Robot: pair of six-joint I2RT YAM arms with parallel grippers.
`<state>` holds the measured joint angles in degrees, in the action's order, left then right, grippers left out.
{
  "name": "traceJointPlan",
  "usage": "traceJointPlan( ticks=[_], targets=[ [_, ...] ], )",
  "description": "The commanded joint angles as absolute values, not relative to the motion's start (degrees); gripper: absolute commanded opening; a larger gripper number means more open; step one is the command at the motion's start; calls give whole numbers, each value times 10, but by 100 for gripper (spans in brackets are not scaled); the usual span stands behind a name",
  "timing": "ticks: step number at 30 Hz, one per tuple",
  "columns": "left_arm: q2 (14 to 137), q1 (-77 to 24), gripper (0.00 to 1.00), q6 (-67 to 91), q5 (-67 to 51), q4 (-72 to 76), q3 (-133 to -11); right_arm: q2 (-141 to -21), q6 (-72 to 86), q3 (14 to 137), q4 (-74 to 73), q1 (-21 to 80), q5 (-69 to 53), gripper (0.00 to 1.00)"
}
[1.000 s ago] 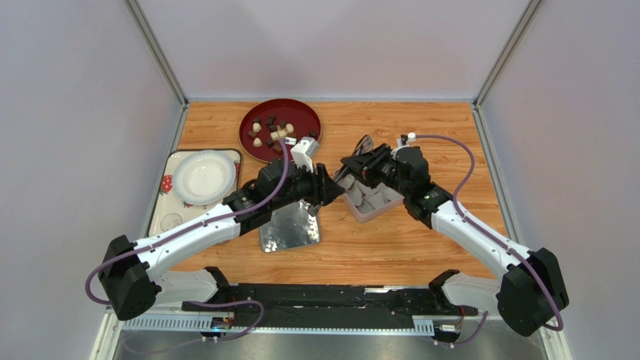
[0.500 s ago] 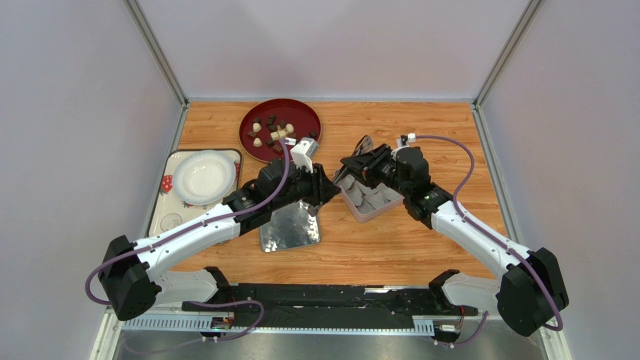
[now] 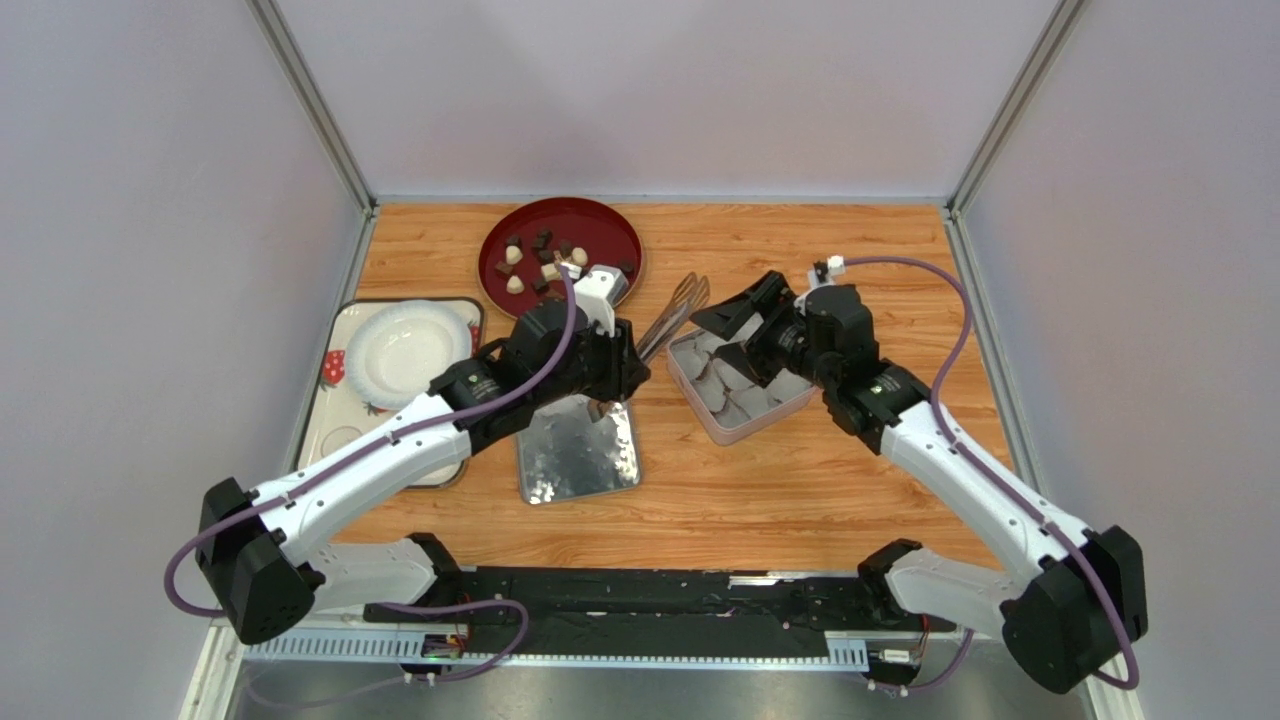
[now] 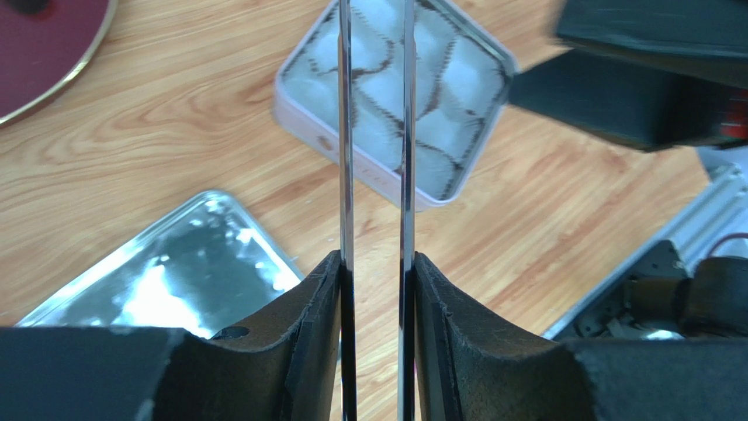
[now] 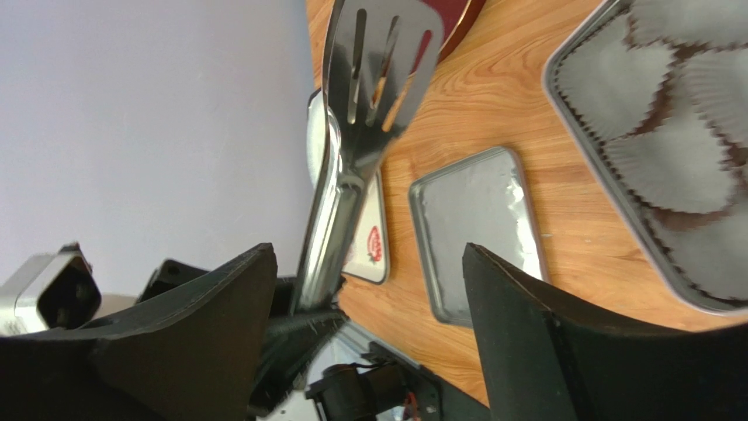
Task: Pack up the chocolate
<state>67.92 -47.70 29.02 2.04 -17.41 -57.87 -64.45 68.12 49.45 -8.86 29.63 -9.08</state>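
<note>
Broadly, the wooden table (image 3: 842, 465) carries a patterned tray (image 3: 320, 420) at the left with a white plate (image 3: 406, 353) on it. A dark red plate (image 3: 601, 240) sits at the far side, a silvery lid (image 3: 579, 458) lies nearer the arms, and a tin (image 3: 751, 425) lined with paper cups (image 3: 736, 393) stands to the lid's right. The left gripper (image 3: 628, 368) is clamped on slotted metal tongs (image 3: 672, 312), whose blades reach up toward the right gripper (image 3: 747, 333). That gripper's fingers (image 5: 237, 298) are spread wide with nothing between them, above the tin's far corner. The chocolate (image 3: 538, 258) lies on the red plate.
</note>
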Motion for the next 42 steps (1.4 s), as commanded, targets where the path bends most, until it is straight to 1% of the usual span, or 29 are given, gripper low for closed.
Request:
traceJointPlan(
  ticks=[1,3,4,9,10,15,18,24,32,37,42],
  targets=[
    [659,-447,42,246,49,-249,-622,-578,567,528,-188,274,-42,83],
    [658,-432,42,230,56,-270,-630,-549,501,548,-248,265,-19,83],
    [658,-425,42,225,59,-286,-638,-541,480,556,-270,258,19,84],
    [669,-370,42,195,49,-334,-662,-497,359,591,-386,238,120,86],
    [673,-362,42,191,48,-353,-674,-484,326,598,-400,238,156,86],
    [715,-310,42,160,47,-409,-716,-450,261,606,-455,238,267,87],
    [752,-283,42,155,45,-451,-758,-431,232,590,-455,238,308,87],
    [830,-256,42,165,52,-504,-824,-421,200,553,-442,238,356,89],
    [898,-226,42,178,66,-549,-881,-390,210,506,-419,236,373,96],
    [932,-217,43,192,72,-573,-906,-362,210,494,-412,238,383,97],
    [955,-203,45,203,69,-567,-910,-354,207,489,-405,237,374,97]
  ],
)
